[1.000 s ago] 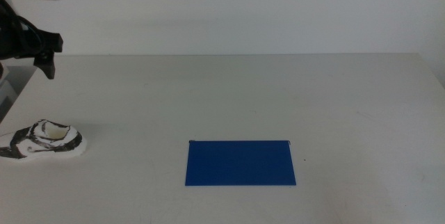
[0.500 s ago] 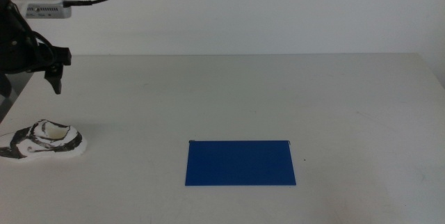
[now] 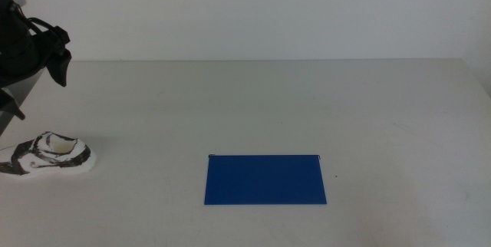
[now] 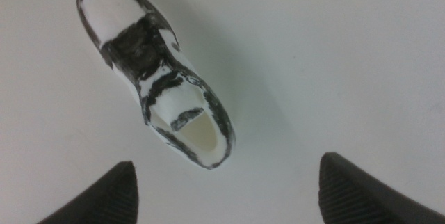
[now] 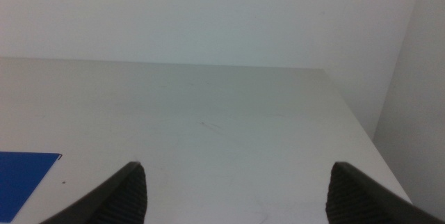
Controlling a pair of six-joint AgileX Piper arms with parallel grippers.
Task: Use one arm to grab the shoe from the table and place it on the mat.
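Observation:
The shoe (image 3: 47,156), a small white sneaker with black marbled patches, lies on its sole at the left edge of the table (image 3: 253,101). The left wrist view looks straight down on the shoe (image 4: 156,78). The left arm's gripper (image 3: 36,87) hangs above and just behind the shoe, open and empty; its two jaws (image 4: 229,196) stand wide apart on the heel side, clear of the shoe. The deep blue mat (image 3: 265,179) lies flat near the table's front middle, bare. The right gripper (image 5: 233,196) is open and empty, out of the middle view; a corner of the mat (image 5: 24,175) shows in its view.
A white wall (image 3: 268,9) runs behind the table. The table's left edge lies close beside the shoe, and its right edge (image 5: 361,133) shows in the right wrist view.
The left arm has swung its gripper downward over the shoe; its white wrist camera box has left the picture. Shoe and mat have not moved.

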